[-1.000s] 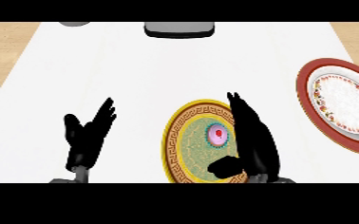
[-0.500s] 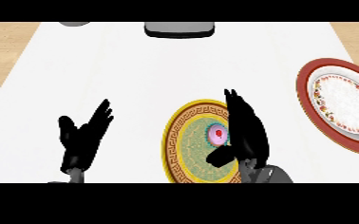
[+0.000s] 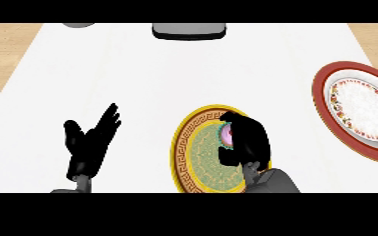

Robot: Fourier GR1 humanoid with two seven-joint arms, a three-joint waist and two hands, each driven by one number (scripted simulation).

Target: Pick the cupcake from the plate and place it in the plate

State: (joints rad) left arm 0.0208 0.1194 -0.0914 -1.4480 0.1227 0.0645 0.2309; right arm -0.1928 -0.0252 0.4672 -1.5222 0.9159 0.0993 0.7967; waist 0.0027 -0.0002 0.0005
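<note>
The white counter (image 3: 184, 80) carries a red-rimmed plate (image 3: 319, 90) well off to the right. On the yellow plate (image 3: 180, 142), the right hand (image 3: 251, 137) curls round the cupcake (image 3: 227, 135), mostly hiding it. It is best lifted straight up before swinging right. The left hand (image 3: 87, 142) rests open at lower left.

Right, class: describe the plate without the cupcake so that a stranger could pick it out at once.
On the white counter, look to the right edge. The plate there is cut off by the view's edge; its red rim and white centre separate it from the yellow plate holding the cupcake.
</note>
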